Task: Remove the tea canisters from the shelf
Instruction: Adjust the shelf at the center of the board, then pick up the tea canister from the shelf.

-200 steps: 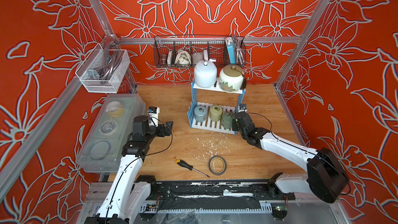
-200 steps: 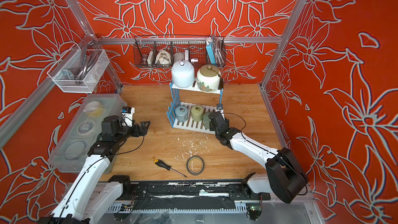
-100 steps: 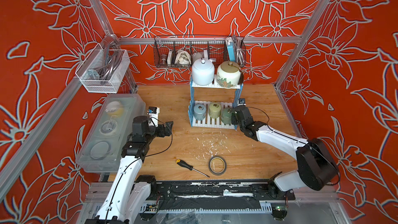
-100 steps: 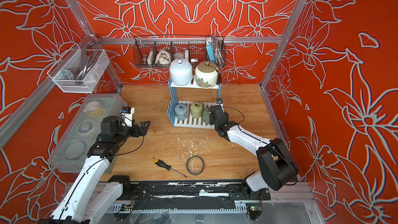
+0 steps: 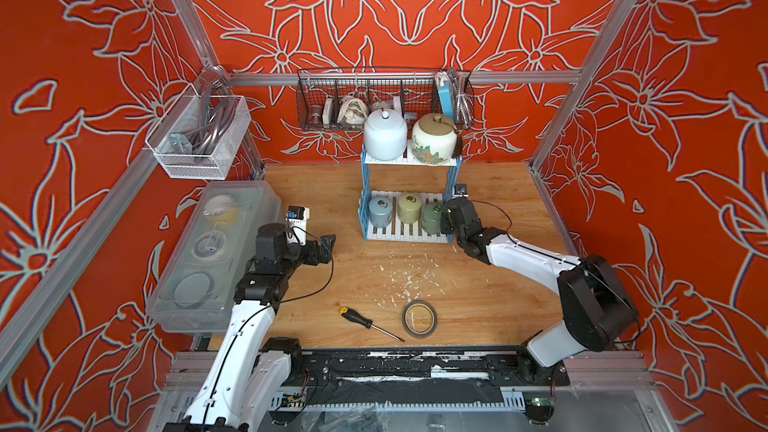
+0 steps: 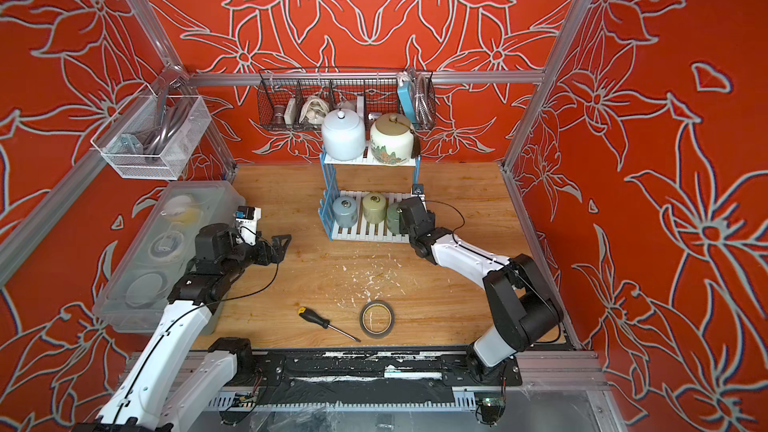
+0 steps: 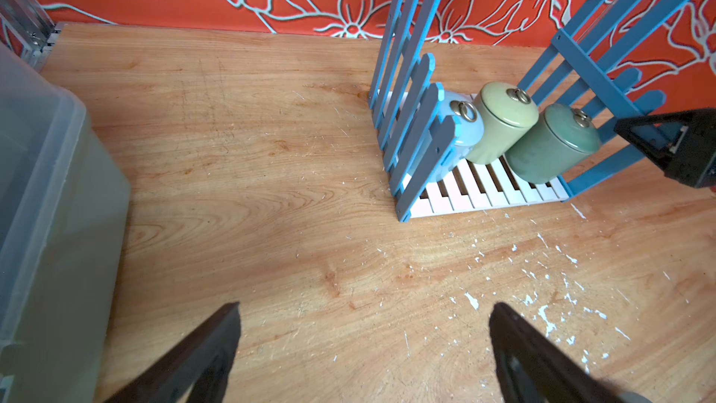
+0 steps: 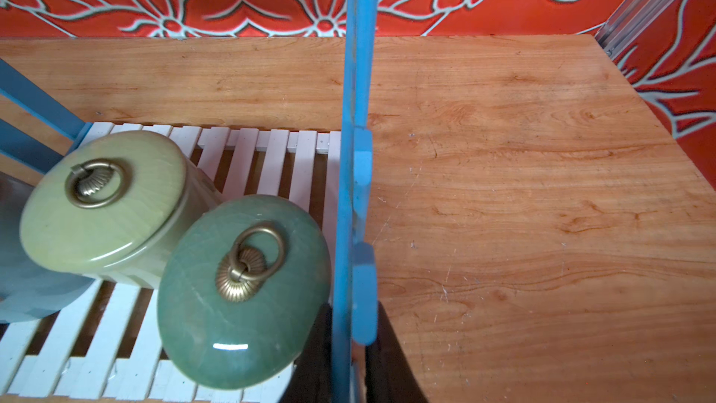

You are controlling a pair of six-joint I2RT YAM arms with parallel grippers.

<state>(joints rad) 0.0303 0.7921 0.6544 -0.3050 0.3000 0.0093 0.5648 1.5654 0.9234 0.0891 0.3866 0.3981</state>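
The shelf [image 5: 365,184] stands at the back middle of the table. On its top board sit a large white canister [image 5: 385,137] and a cream, olive-lidded one [image 5: 433,141]. The lower board carries three small canisters: grey-blue [image 5: 380,211], yellow-green [image 5: 409,207] and sage green [image 5: 432,218]. My right gripper [image 8: 350,358] is shut on the shelf's blue right side panel [image 8: 354,188], beside the sage canister [image 8: 240,288]. My left gripper [image 7: 364,315] hovers open and empty over bare wood, left of the shelf [image 7: 410,141].
A clear lidded bin [image 5: 208,251] lies along the left edge. A screwdriver [image 5: 365,322] and a grey tape roll [image 5: 419,318] lie near the front. A black wire basket [image 5: 382,97] hangs behind the shelf, and a white mesh basket [image 5: 199,139] hangs on the left wall.
My right gripper, clamped on the side panel, has shifted back and left, and the shelf with all its canisters has moved that way with it. The left arm has stayed still.
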